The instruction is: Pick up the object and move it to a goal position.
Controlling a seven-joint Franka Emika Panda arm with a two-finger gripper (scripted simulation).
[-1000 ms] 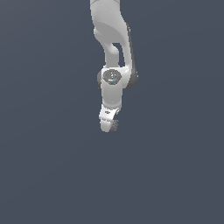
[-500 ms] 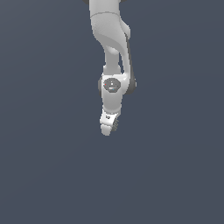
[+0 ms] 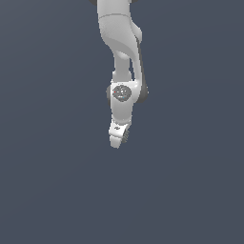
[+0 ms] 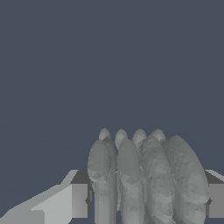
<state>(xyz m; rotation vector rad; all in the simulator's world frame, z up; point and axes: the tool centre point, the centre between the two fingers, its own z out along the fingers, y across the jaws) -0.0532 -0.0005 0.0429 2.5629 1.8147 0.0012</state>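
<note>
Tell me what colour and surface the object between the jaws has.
Dull grey-green, with rounded ridges side by side: the object shows best in the wrist view.

arm (image 3: 121,66) | not visibly shifted sideways in exterior view | end effector (image 3: 119,139) lower than before

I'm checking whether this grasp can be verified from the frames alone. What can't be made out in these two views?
- Exterior view: the ridged grey-green lump is only a tiny dark edge beside the white end effector; its shape is too small to read.
- Wrist view: the lump fills the space between the fingers; its lower part is cut off by the picture's edge.
- Neither view shows a goal marker.
- Exterior view: the arm's base is cut off by the top edge.
</note>
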